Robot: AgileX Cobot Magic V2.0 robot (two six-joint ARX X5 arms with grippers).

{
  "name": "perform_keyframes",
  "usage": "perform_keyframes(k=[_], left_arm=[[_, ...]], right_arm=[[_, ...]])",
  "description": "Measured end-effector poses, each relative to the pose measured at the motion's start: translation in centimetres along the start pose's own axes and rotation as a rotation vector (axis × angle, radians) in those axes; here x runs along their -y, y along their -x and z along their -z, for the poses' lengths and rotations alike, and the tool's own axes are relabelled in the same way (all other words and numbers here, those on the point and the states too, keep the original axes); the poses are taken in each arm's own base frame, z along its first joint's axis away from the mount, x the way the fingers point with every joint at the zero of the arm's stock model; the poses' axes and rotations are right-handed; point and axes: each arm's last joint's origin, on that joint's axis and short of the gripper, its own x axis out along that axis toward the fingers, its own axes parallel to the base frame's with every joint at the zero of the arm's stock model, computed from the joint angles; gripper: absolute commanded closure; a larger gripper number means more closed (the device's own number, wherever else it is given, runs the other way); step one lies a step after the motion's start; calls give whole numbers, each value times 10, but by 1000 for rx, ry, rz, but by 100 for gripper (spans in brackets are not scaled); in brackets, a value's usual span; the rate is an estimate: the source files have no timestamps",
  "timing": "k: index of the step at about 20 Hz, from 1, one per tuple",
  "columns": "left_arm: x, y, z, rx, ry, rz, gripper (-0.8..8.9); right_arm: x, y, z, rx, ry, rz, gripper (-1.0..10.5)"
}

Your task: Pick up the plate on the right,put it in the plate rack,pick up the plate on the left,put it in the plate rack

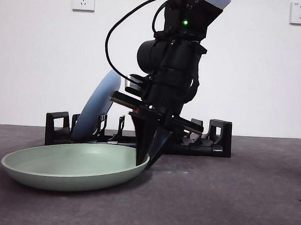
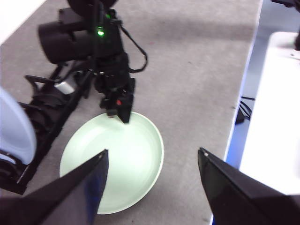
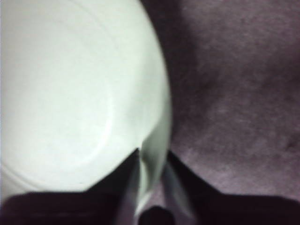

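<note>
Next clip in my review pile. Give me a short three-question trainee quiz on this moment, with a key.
1. True or false: the blue plate already stands tilted in the plate rack.
2. Which gripper is at the rim of the green plate? A) left gripper B) right gripper C) neither
3. Fill in: the green plate lies flat on the ____.

Key
1. True. It leans between the prongs at one end of the rack.
2. B. The right gripper has one jaw on each side of the rim; the left gripper hangs open above, apart from the plate.
3. Table.
</note>
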Motion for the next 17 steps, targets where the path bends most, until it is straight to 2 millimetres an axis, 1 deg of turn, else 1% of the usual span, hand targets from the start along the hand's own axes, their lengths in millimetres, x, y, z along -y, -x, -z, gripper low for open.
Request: perform_keyframes(k=[6,8,11,14,17], left_arm=[[5,-11,0,-66,-81,88,489],[6,-17,-2,-102,-112,104,489],[8,-30,-5,-159,-169,127,489],[13,-46,-10,-222,-251,152,489],[26,-74,-20,-291,-401,176,489]], right_arm=[[-1,5,-2,22,-25,-23,963],[1,12,-1,28,-32,-21,963],[2,30,4,35,-38,-10,963],[5,55,11,56,-53,-1,964],[8,110,27,141,-70,-27,963]])
